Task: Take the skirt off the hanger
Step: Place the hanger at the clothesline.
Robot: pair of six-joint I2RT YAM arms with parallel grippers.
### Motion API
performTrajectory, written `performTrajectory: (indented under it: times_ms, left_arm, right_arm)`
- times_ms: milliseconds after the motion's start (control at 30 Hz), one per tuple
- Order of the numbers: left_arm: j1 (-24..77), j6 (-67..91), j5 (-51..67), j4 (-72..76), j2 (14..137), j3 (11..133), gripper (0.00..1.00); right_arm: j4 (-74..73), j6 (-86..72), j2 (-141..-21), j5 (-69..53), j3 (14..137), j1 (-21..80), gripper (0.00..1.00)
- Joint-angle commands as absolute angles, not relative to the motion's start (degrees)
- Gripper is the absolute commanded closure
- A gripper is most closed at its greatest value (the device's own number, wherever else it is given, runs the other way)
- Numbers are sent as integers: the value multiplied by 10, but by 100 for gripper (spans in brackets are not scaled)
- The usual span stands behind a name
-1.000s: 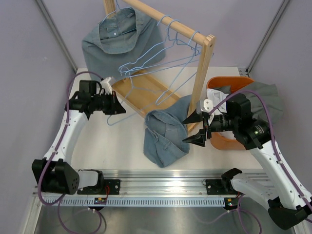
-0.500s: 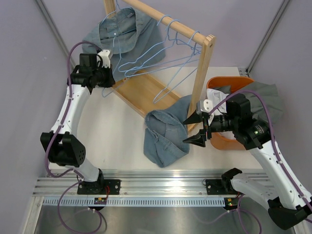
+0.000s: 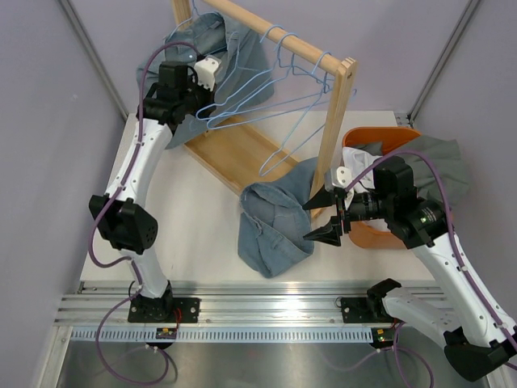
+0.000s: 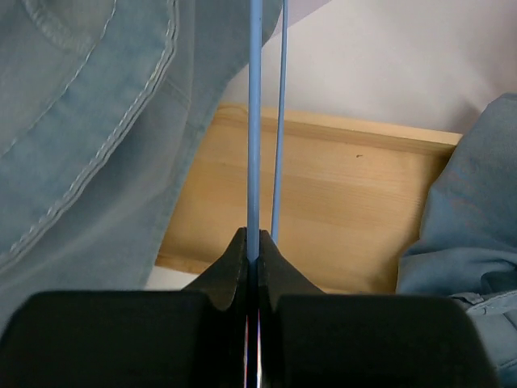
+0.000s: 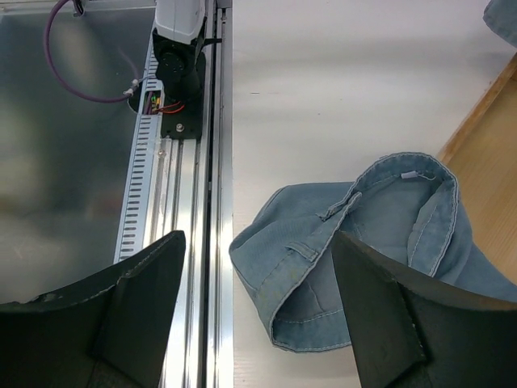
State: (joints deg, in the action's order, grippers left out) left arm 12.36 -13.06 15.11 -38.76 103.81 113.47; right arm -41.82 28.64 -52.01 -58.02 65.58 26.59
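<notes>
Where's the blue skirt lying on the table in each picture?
Top external: the skirt lies in the middle of the table.
Left wrist: probably the denim at the right edge.
Right wrist: the skirt fills the lower right.
Shared landmark: the wooden rack base beside it.

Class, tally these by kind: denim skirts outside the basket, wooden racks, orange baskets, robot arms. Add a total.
Denim skirts: 2 (hanging skirt, table skirt)
Wooden rack: 1
Orange basket: 1
Robot arms: 2 (left arm, right arm)
Total: 6
</notes>
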Motion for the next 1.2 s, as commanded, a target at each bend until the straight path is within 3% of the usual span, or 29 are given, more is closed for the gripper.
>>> performTrajectory:
  times_ms: [0,700,1167]
  left_arm:
    - [125,-163,168,-357,1057,1199,100]
    - [160,-181,228,-261,1138,1351,100]
    - [171,-148,220,-180,1106,1349,100]
  right_arm:
    - [-407,286,-509,-594,651,262,20]
    - [-383,271,-487,-616,630,260,20]
    - [-388,286,-486,-618,622,260,20]
